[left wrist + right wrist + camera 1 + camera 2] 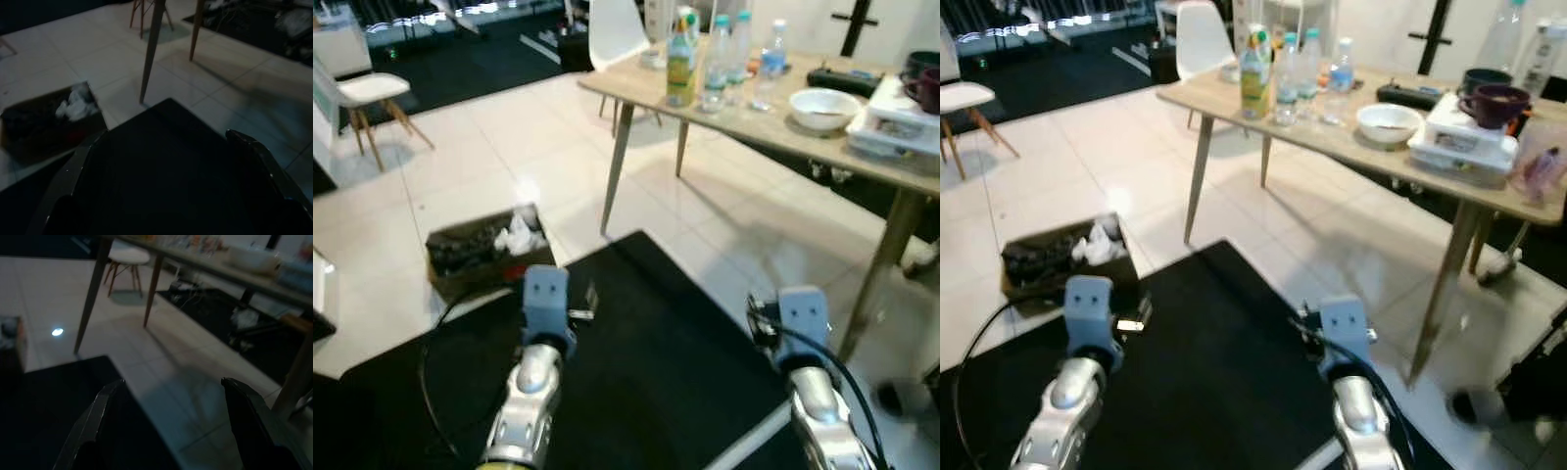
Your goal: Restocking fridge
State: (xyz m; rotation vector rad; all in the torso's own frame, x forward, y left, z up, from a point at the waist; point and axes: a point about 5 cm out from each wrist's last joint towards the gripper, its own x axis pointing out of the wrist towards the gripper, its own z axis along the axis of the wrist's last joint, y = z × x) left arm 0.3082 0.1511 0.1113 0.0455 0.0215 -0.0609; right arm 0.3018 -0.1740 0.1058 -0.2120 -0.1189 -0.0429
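Several bottles stand at the far left end of a wooden table (773, 132): a green-and-yellow bottle (680, 64) and clear water bottles (717, 67) beside it. Both silver arms reach forward low over a black mat, well short of the table. The left arm (543, 323) is on the left, the right arm (803, 338) on the right. My left gripper (164, 166) is open with nothing between its fingers (259, 154). My right gripper (168, 406) is open too, and through the gap between its fingers (242, 409) I see only floor.
A white bowl (822, 108), stacked white containers (899, 125) and dark mugs (1494, 98) share the table. An open cardboard box (487, 250) of rubbish sits on the tiles by the black mat (656, 362). White chairs (374, 90) stand at the left and behind the table. Slanted table legs (617, 166) are ahead.
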